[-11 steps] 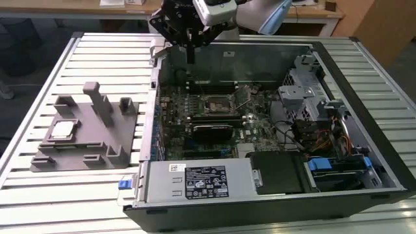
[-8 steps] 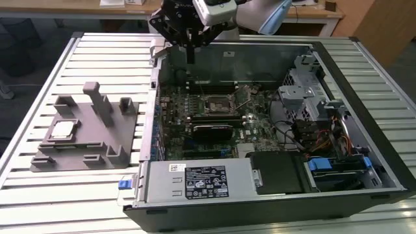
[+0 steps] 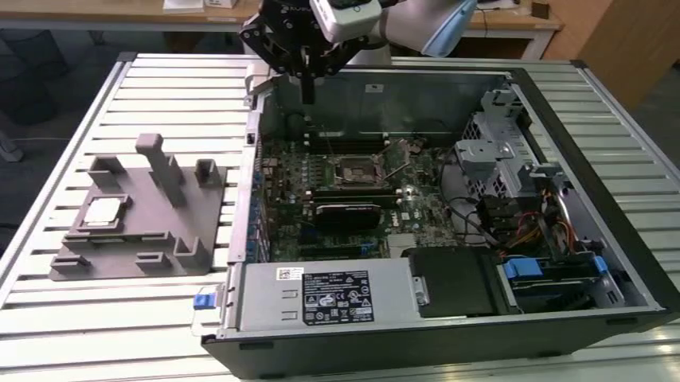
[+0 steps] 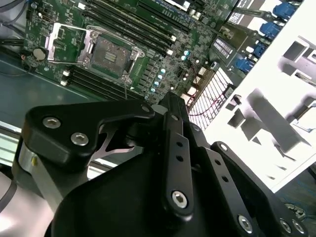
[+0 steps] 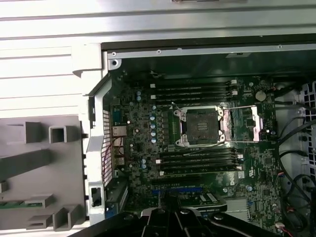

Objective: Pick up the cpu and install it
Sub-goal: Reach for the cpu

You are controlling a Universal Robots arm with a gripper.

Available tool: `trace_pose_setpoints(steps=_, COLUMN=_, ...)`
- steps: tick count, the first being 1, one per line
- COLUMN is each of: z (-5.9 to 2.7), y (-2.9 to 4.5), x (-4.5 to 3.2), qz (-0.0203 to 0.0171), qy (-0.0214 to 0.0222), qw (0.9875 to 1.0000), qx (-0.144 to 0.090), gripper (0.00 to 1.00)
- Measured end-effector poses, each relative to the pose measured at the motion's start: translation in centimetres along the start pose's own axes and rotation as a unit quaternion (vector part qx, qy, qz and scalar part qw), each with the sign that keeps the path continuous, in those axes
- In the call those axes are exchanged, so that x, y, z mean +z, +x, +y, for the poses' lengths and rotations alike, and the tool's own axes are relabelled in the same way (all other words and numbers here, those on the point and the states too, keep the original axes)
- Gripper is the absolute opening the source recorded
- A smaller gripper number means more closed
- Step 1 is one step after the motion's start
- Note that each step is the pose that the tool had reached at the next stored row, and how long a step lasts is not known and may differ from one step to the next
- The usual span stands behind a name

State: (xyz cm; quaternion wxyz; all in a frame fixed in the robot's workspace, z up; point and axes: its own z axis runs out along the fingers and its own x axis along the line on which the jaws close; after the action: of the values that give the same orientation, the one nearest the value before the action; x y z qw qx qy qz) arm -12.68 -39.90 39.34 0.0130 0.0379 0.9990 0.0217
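The cpu, a small silvery square chip, lies flat in a recess of the grey plastic fixture on the exterior view's left. My gripper hangs over the far edge of the open computer case, well away from the cpu, with its fingers together and nothing between them. The black socket frame on the green motherboard stands open with its metal lever swung aside. Both wrist views show the socket and the gripper, with the socket's bed bare.
The case lies on a slatted metal table. Inside it are memory slots, a power supply at the near side, a metal drive cage and bundled cables on the exterior view's right. The fixture has upright blocks.
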Motion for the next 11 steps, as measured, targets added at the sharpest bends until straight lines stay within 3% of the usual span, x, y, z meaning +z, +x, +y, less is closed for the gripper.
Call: trace_pose_setpoints(steps=11, z=-0.08, y=1.05, x=-0.01, qz=0.0000, qy=0.0000, qw=1.0000, qx=0.000, gripper=0.11)
